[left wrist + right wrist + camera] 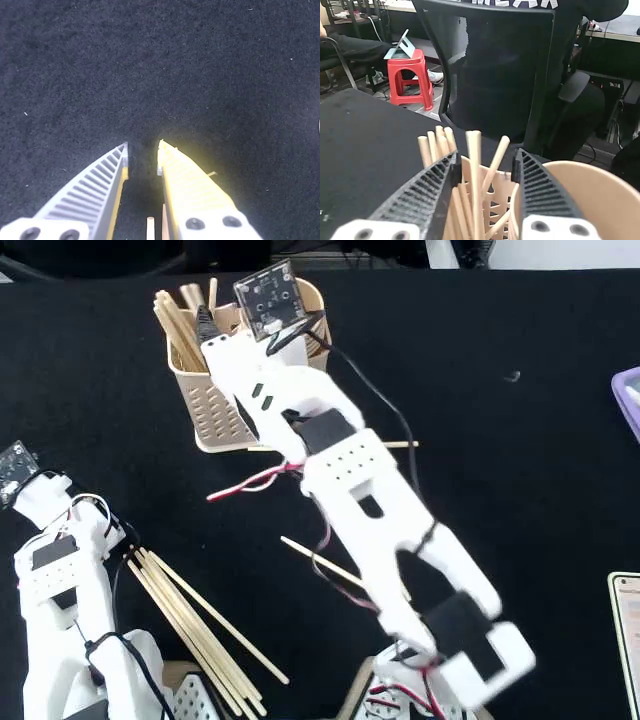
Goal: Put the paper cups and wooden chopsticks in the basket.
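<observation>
The right gripper (485, 154) hangs spread wide over the basket (215, 415), pinching nothing. The standing chopsticks (180, 325) and a paper cup (590, 200) are already inside it. Still to go, I judge, are the bundle of chopsticks (195, 625) on the black cloth by the left arm and a loose chopstick (315, 555) under the right arm. The left gripper (143, 144) is slightly parted over bare cloth, with open room ahead.

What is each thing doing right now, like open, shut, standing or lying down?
basket, upright.
standing chopsticks, upright in basket.
paper cup, upright, mouth up.
right gripper, jaws open over basket.
left gripper, jaws slightly open.
chopstick bundle, lying flat on table.
loose chopstick, lying flat on table.
</observation>
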Available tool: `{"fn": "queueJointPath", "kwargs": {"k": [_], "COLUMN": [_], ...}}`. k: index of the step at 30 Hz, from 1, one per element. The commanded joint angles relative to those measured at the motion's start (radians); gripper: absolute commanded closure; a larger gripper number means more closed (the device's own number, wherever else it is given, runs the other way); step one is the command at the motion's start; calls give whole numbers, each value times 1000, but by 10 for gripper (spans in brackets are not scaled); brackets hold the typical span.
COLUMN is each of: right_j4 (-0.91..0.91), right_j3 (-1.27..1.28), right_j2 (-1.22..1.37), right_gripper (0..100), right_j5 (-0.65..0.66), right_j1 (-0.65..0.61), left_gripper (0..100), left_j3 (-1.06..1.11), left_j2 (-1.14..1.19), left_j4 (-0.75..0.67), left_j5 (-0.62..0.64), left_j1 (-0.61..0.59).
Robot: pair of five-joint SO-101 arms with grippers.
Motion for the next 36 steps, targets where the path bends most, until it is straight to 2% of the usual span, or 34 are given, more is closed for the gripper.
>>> {"fn": "queueJointPath", "kwargs": {"k": [1,4,9,11,14,18,23,28,36], "right_j4": [86,281,804,925,1017,971,766,700,697], "right_j3": [-35,-33,42,136,335,644,921,1007,1044], "right_j2": [-180,-317,-506,-535,-552,-555,-547,-547,-547], "right_gripper": [864,905,930,899,825,766,766,766,767], "right_j5": [-3,-3,5,71,253,445,512,548,718], "right_j1": [-12,-11,-38,-38,-44,-68,-66,-31,155], "left_gripper": [891,891,891,891,891,891,891,891,891], "left_j3": [-12,-12,-10,-10,-10,-10,-10,-10,-8], "left_j2": [-21,-21,-21,-21,-21,-21,-21,-21,-21], "left_j4": [-17,-17,-17,-17,-17,-17,-17,-17,-17], "left_j5": [8,8,8,8,8,8,8,8,8], "left_j1": [-1,-1,-1,1,1,1,1,1,1]}}
